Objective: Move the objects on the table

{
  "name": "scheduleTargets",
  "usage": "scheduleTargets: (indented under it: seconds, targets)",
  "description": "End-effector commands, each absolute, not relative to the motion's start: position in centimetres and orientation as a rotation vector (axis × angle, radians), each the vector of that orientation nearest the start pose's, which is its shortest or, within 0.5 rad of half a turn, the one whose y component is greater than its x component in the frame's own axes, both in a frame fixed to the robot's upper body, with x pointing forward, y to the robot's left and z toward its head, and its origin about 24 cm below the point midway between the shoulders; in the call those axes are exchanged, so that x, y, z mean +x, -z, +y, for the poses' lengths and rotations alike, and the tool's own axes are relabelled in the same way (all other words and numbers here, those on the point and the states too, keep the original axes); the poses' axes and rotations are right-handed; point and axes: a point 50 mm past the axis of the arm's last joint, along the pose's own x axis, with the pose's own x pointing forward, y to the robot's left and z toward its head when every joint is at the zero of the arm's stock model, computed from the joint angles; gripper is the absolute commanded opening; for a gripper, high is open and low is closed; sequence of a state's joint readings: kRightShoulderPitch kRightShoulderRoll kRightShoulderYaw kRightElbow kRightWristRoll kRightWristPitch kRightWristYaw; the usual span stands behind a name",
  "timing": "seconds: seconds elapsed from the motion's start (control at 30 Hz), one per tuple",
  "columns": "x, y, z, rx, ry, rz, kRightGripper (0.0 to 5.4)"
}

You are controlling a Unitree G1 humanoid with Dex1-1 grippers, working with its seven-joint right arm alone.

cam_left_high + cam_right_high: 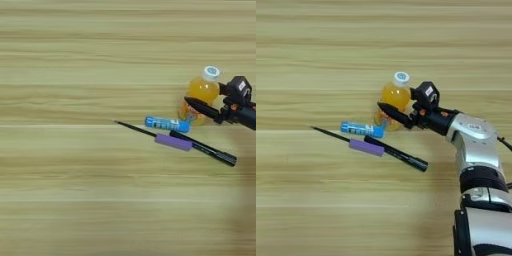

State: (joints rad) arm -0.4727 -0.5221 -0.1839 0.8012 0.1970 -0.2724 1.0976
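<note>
1. The light tan wood-grain table (316, 210) fills the view, and its left half carries nothing I can see; the four objects cluster right of centre.
2. Furthest left is the fine tip of a screwdriver with a thin black shaft and a purple handle, which lies slanted, running down to the right. It looks stiff and light, apt to roll, and I would take it at the thicker right half.
3. A black pen lies with its left end touching the screwdriver's handle. It seems light and smooth, best pinched across its middle.
4. Just above the purple handle lies a short blue tube (362, 129) with pale markings along its side; I cannot read them. It may give a little under pressure, so a gentle grip at mid-length would suit.
5. Next stands a small orange juice bottle (394, 100) with a white cap, upright, its foot just beside the tube's right end. Filled with liquid, it is likely the heaviest thing here, with slippery plastic; the body below the shoulder is the place to grasp. The cap shows a bluish print, too small to read.
6. The robot's right gripper (401, 104) reaches in from the right: one black finger lies across the front of the bottle, the other sits at its far side, so the fingers stand apart around it. I cannot tell whether they press on it.
</note>
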Motion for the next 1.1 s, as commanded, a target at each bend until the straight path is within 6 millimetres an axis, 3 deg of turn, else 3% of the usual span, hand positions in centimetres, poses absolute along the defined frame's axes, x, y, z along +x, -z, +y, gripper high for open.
scheduleTargets:
  seconds: [0.03,0.27,0.37,0.7,1.1]
  targets:
    - [32.13,-11.02,-27.29,-0.313,-0.733,-0.046,3.5]
    - [32.09,-10.85,-27.15,-0.314,-0.743,-0.041,3.5]
    - [32.1,-10.83,-27.13,-0.312,-0.742,-0.04,4.21]
    - [32.29,-11.11,-27.05,-0.306,-0.743,-0.047,5.36]
    - [32.47,-11.82,-26.81,-0.3,-0.748,-0.077,5.36]
